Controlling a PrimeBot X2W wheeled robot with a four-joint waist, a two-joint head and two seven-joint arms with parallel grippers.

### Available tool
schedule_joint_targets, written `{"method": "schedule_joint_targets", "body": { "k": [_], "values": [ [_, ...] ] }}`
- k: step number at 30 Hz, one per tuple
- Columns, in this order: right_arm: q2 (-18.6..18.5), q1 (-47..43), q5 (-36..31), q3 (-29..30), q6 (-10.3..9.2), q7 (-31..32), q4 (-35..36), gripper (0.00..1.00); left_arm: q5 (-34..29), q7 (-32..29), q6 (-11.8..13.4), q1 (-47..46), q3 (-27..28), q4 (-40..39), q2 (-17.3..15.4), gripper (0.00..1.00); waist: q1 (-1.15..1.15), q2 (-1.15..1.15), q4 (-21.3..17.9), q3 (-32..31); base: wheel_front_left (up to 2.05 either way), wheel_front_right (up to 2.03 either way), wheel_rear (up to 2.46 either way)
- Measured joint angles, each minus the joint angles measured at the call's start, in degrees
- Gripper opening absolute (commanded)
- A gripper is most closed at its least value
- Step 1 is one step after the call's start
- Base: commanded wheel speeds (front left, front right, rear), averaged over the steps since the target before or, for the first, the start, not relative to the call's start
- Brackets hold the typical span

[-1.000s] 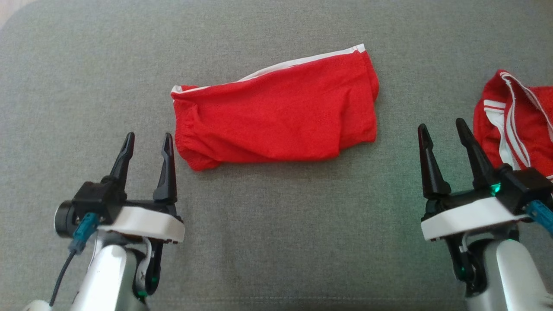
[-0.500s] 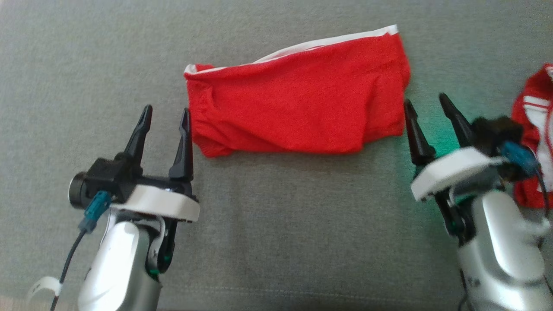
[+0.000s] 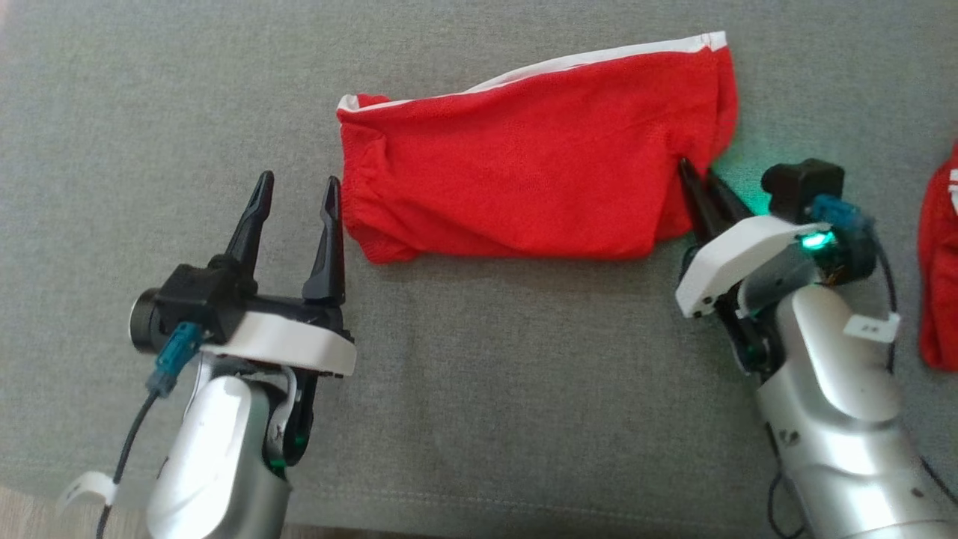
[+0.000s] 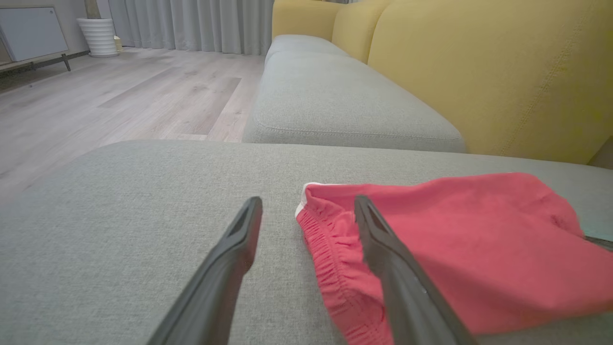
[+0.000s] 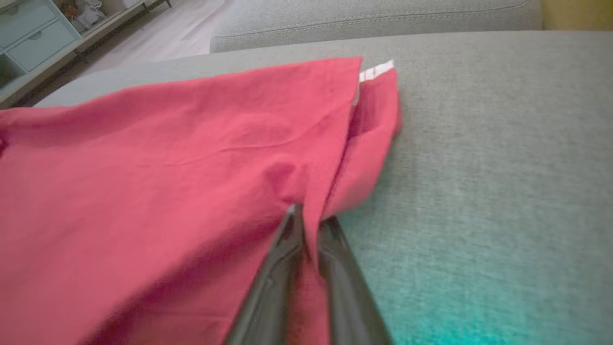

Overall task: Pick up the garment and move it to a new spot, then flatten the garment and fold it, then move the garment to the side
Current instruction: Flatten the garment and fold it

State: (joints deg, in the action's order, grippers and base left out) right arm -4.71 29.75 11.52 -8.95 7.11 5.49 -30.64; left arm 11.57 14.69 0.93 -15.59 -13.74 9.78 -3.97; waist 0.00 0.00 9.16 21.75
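Observation:
The garment (image 3: 524,180) is a folded red piece with a white trim, lying flat on the grey cushion (image 3: 524,374). My right gripper (image 3: 694,168) is at its lower right edge, shut on a fold of the red cloth; the right wrist view shows the garment (image 5: 167,167) pinched between the fingertips of that gripper (image 5: 311,214). My left gripper (image 3: 299,180) stands open just left of the garment's elastic waistband end. In the left wrist view that gripper (image 4: 307,201) has its right finger over the edge of the garment (image 4: 479,249), and nothing is held between the fingers.
A second red garment with white stripes (image 3: 939,284) lies at the far right of the cushion. The cushion's front edge runs along the bottom of the head view. A yellow backrest (image 4: 479,72) rises behind, and wooden floor (image 4: 96,96) lies beyond the cushion's far end.
The head camera has shifted. My right gripper reached forward to the garment's right edge and closed on the cloth. My left gripper stays open beside the waistband end.

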Motion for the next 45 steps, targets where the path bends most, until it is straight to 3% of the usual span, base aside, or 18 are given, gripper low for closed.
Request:
{"method": "schedule_joint_targets", "body": {
  "k": [11,17,29,32,38,45],
  "values": [
    [0.8,-12.6,2.2,-1.5,0.00,-4.7,8.4,0.00,-0.5,0.0,-0.8,1.1,1.7,-0.5,0.4,1.00,0.00,0.00,-2.7,-2.3,0.00,0.00,0.00],
    [1.4,-19.2,2.6,1.9,0.00,-4.9,13.6,0.00,-0.9,0.0,-1.0,2.4,2.1,-0.5,0.4,1.00,0.00,0.00,-3.7,-3.2,0.00,0.00,0.00],
    [1.6,-20.0,2.0,5.1,-0.01,-2.0,17.2,0.00,-1.1,0.0,-1.5,2.4,2.5,-0.3,0.5,1.00,0.00,0.00,-3.4,-4.4,0.00,0.00,0.00],
    [1.6,-18.8,1.9,1.9,-0.01,0.4,20.3,0.00,-1.1,0.0,-1.5,2.6,2.5,-0.2,0.6,1.00,0.00,0.00,-3.2,-5.1,0.00,0.00,0.00],
    [1.5,-9.6,2.3,-10.0,-0.01,6.2,24.3,0.00,-1.1,0.0,-1.9,2.6,2.1,0.0,0.7,1.00,0.00,0.00,-1.9,-6.0,0.00,0.00,0.00],
    [1.0,-1.3,11.6,-21.1,-0.01,7.6,17.3,0.00,-0.6,0.0,-1.9,2.6,1.1,0.8,1.2,1.00,0.00,0.00,1.6,-6.2,0.00,0.00,0.00]
  ]
}}
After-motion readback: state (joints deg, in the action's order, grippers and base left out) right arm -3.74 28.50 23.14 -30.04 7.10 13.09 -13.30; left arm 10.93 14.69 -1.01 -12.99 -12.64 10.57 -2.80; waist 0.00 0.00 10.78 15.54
